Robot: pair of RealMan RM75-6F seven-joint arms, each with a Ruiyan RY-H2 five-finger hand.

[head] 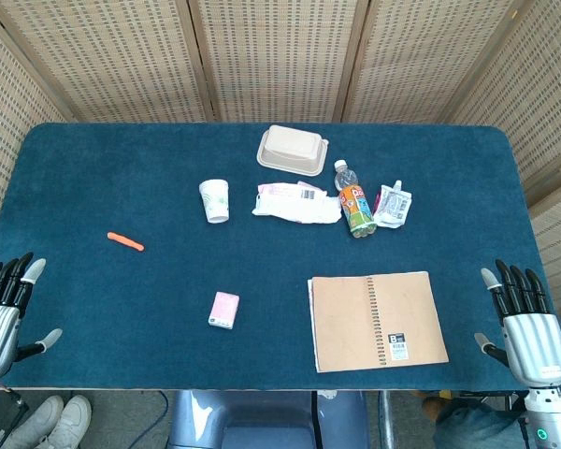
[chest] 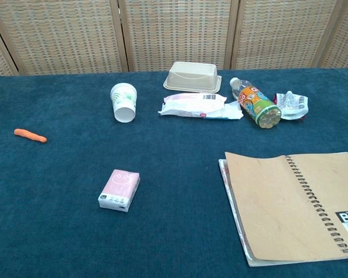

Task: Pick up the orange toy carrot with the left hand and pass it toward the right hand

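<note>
The orange toy carrot (head: 125, 241) (chest: 30, 135) is small and thin and lies flat on the blue tablecloth at the left side. My left hand (head: 6, 309) hovers at the near left corner of the table, fingers spread and empty, well short of the carrot. At the near right edge my right hand (head: 527, 316) also has its fingers apart and holds nothing. Neither hand shows in the chest view.
A paper cup (head: 215, 200) (chest: 123, 102), a wipes packet (head: 295, 202), a lying bottle (head: 353, 203), a crumpled pouch (head: 393, 206) and a beige food box (head: 292, 150) sit mid-table. A pink tissue pack (head: 223, 310) and a brown spiral notebook (head: 376, 320) lie nearer.
</note>
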